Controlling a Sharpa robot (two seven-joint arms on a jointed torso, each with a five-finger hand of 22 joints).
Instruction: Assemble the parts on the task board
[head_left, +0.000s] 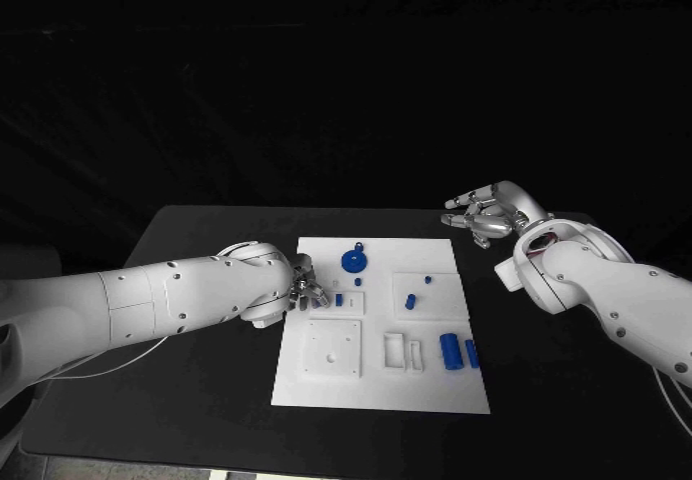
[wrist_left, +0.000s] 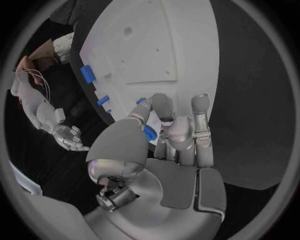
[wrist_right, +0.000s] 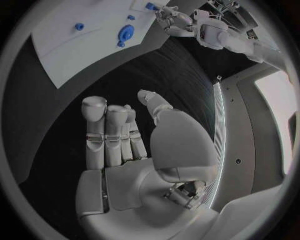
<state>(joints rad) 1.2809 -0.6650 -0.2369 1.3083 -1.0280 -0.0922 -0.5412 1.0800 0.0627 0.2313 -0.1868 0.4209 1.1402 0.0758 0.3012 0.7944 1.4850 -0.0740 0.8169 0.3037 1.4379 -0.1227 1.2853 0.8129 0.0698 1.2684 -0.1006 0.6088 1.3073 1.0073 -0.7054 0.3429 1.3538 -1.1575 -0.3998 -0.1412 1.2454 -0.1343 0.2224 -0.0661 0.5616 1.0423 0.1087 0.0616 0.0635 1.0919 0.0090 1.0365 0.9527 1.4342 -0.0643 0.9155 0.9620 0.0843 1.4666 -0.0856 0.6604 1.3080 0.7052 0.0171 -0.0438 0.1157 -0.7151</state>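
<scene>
The white task board (head_left: 433, 390) lies mid-table. My left hand (head_left: 299, 285) is at the board's left edge. In the left wrist view, a small blue part (wrist_left: 149, 132) beside its thumb sits in the white fixture. A round blue part (head_left: 353, 262) lies near the board's far end. Small blue pieces (head_left: 338, 298) (head_left: 410, 299) sit mid-board, and two blue cylinders (head_left: 450, 350) stand at its right side. My right hand (head_left: 490, 212) hovers off the board's far right corner, fingers partly curled, holding nothing (wrist_right: 119, 135).
White raised blocks (head_left: 332, 348) and a slotted white fixture (head_left: 404, 352) occupy the board's near half. Black table (head_left: 202, 400) surrounds the board on all sides. In the right wrist view the board (wrist_right: 69, 45) and my left hand (wrist_right: 181, 22) lie far ahead of the right palm.
</scene>
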